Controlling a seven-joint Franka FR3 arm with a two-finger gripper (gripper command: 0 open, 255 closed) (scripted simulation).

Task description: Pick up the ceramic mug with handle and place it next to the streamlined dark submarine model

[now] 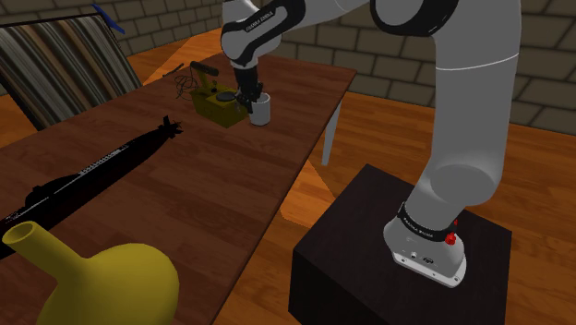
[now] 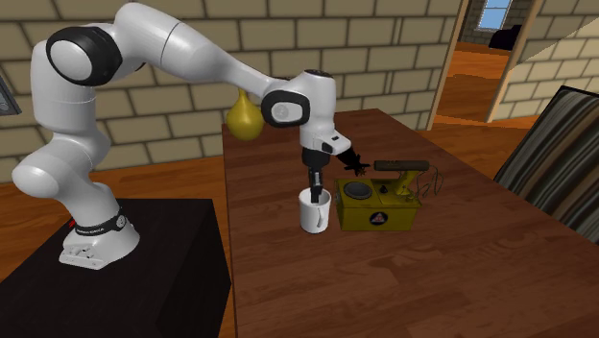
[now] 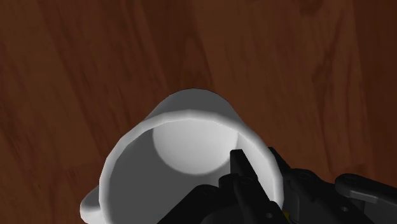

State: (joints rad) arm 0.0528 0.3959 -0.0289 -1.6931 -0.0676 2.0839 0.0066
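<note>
While the arm [image 2: 197,50] reaches steeply down, its gripper [image 2: 315,195] pinches the white mug [image 2: 314,219] by its wall.

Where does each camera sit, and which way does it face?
Shoulder view: beside and behind the stand, looking down the table toward the white mug; arm and tool show.
Second exterior view: from the table's opposite end, looking back at the mug; whole arm and stand show.
Wrist view: on the hand, looking down into the mug; the tool's black parts show.
Shared: both exterior views show the mug beside the yellow box.
</note>
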